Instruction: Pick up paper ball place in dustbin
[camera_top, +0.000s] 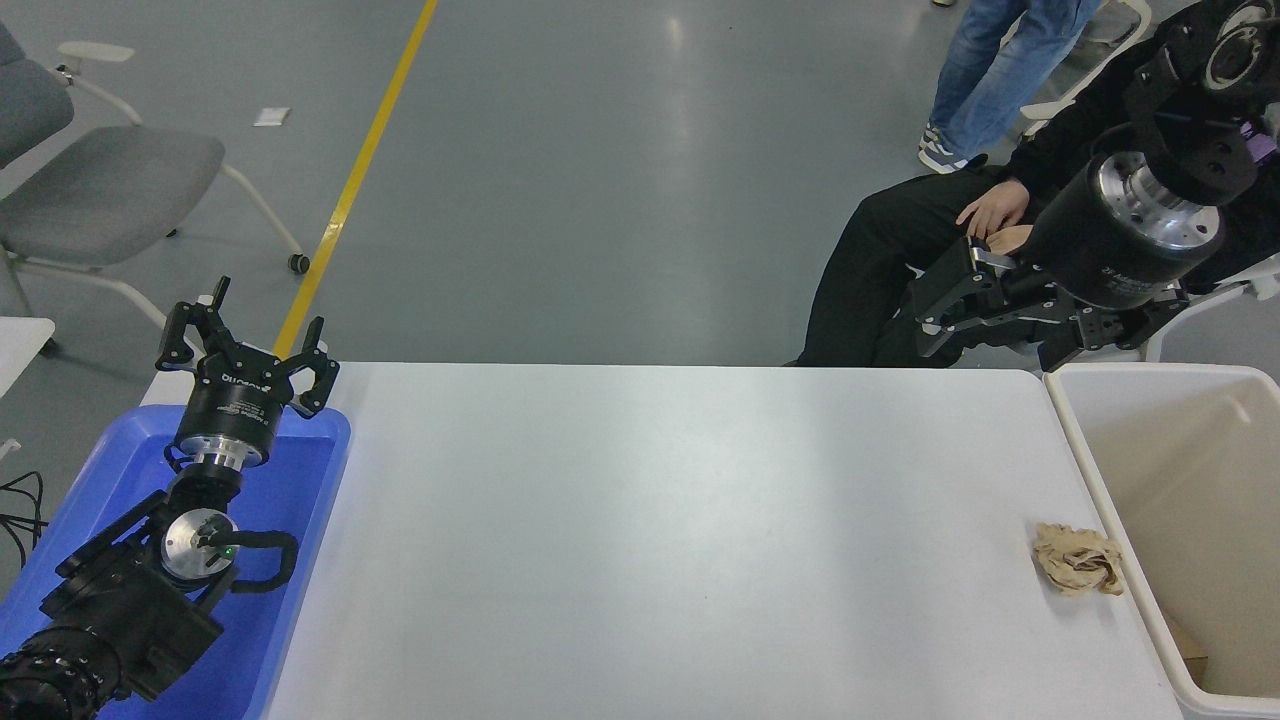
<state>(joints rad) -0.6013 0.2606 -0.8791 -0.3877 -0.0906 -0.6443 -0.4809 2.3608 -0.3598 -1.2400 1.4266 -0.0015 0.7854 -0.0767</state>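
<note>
Paper ball (1078, 559) lying on the white tabletop (660, 520) at the near right, just beside the outer left wall of the dustbin (1100, 470) and not yet inside. Crumpled tan-brown wad, wrinkled and lumpy, with folds jutting at odd angles. Likely very light and soft, springy under pressure, easy to squash yet hard to damage; no fragility worth worrying over. Rough, creased surface, so probably good friction against the pads and little chance of slipping once pinched. Best taken across the fattest middle of the wad, pads closing on opposite sides from above, low enough to catch the bulk and not a loose flap that could unfold or tear free. Light weight also meaning an easy nudge sideways at first contact, and the bin wall so close at the right leaving little room for a finger on that side; a pinch along the near-far line looks safer. Right claw (945, 300) raised high beyond the far right corner of the tabletop, well apart from the ball, fingers spread wide and holding nothing, with a seated person in black (900, 270) behind. Left claw (245, 345) parked at the left over the blue tray (300, 520), fingers also spread and empty. Dustbin mouth open, wide target for a simple drop.
</note>
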